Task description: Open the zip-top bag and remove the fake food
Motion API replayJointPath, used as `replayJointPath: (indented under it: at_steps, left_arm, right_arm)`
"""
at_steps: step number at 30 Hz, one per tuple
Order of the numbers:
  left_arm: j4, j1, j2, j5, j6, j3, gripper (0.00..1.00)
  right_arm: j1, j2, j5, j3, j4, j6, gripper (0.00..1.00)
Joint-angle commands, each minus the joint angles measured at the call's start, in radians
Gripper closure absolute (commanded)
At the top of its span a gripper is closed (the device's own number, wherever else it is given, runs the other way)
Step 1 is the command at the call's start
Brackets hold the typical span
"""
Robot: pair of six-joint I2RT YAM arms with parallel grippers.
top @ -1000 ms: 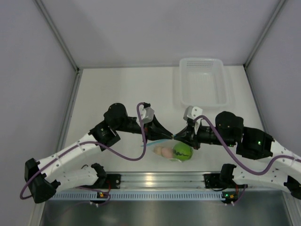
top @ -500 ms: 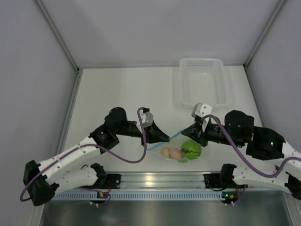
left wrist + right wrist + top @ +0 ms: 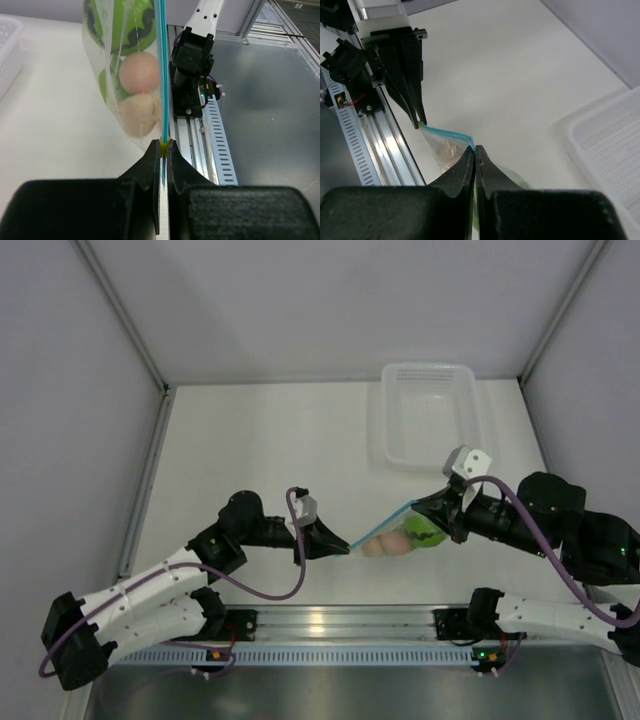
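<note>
White table [image 3: 250, 440], lower centre of top view: zip-top bag [image 3: 380, 530] strung taut. Left gripper [image 3: 347, 551] and right gripper [image 3: 413, 506] each pinching one end of its blue zip strip [image 3: 161, 75]. Fake food [image 3: 390, 544] inside bag.

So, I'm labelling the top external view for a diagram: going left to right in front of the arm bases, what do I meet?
left hand → zip-top bag → right hand

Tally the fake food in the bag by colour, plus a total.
Green: 2, zigzag ball and lime piece
Peach: 2, upper peach piece and lower peach piece
Total: 4, all inside the zip-top bag
</note>
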Motion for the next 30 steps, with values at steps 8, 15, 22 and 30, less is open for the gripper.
replayJointPath:
  at_steps: [8,15,22,30]
  left_arm:
    - [0.019,0.003,-0.033,-0.037,-0.041,-0.079,1.00]
    - [0.039,0.005,-0.024,-0.026,-0.087,-0.061,1.00]
    - [0.039,0.005,-0.025,-0.013,-0.092,0.048,0.10]
    - [0.013,0.003,-0.009,-0.049,-0.064,0.137,0.02]
  right_arm:
    - [-0.010,-0.074,0.131,0.087,0.117,0.022,1.00]
    - [-0.010,-0.063,0.016,0.048,0.135,0.025,1.00]
    - [-0.010,-0.082,-0.079,-0.064,0.189,0.006,1.00]
    - [-0.008,-0.140,-0.131,-0.181,0.212,-0.050,1.00]
